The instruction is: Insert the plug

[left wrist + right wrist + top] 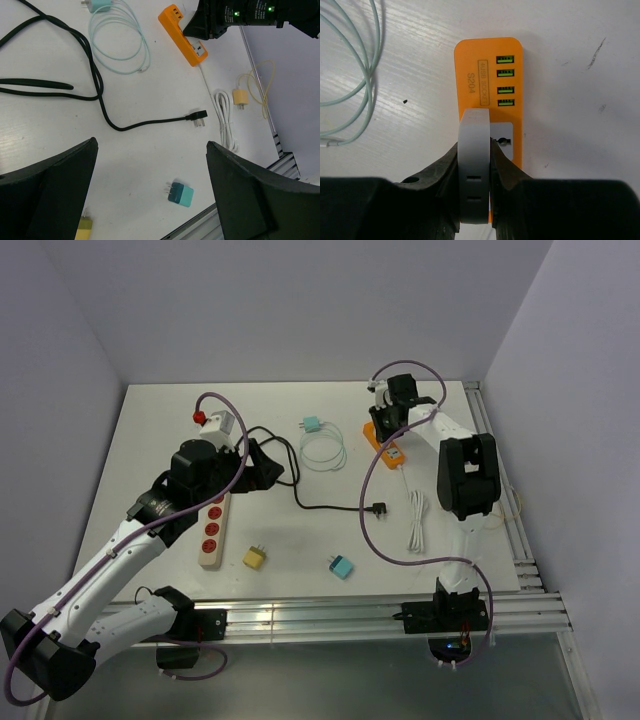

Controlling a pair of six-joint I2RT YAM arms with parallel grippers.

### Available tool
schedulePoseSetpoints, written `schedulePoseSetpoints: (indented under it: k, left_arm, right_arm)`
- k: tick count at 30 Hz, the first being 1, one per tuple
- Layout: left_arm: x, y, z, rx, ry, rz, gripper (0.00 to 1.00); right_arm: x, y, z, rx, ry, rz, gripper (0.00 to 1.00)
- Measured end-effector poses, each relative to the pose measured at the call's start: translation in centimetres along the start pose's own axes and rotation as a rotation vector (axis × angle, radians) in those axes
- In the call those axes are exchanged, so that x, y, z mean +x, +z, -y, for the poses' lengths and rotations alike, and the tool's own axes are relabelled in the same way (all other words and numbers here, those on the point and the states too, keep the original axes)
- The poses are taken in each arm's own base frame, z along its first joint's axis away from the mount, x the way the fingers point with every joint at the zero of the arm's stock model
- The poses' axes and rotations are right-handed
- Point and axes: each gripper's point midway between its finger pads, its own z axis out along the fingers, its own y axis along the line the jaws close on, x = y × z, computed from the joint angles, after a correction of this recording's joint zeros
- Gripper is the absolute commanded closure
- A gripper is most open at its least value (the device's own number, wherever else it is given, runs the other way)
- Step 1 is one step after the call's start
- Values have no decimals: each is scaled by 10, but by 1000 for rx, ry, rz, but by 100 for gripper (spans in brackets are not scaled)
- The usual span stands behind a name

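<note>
Right fingers (506,172) clamped on pale grey rectangular plug (474,150), held upright over socket (504,141) of orange plastic power strip (487,65) on white desk (580,60). Prongs hidden; seating unclear. Left fingers (55,185) wide open, empty, well apart. Remaining, likely: press plug home, release.

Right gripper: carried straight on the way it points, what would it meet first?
The orange power strip, at the socket under the white plug the right gripper holds; contact unclear.
</note>
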Motion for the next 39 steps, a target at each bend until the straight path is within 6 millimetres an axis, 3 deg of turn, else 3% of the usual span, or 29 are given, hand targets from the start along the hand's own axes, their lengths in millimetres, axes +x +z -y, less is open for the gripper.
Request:
schedulePoseSetpoints:
  k: [17, 18, 20, 21, 32, 33, 39]
  left_arm:
    - [3, -2, 0, 9, -1, -3, 5]
    - [2, -3, 1, 10, -1, -1, 5]
    - [2, -3, 1, 12, -1, 1, 5]
    - [1, -4, 1, 13, -1, 2, 5]
    - [3, -7, 1, 15, -23, 7, 5]
    - [3, -7, 1, 16, -24, 8, 5]
    - [2, -9, 2, 20, -27, 14, 5]
  right_arm:
    - [2, 0, -2, 34, -23, -31, 98]
    - [1, 0, -2, 33, -18, -29, 86]
    - [1, 0, -2, 33, -6, -22, 79]
    - [0, 0, -2, 32, -1, -17, 69]
    - [8, -3, -6, 19, 63, -46, 39]
    - [7, -3, -7, 19, 67, -43, 29]
    - [-9, -25, -8, 32, 104, 15, 26]
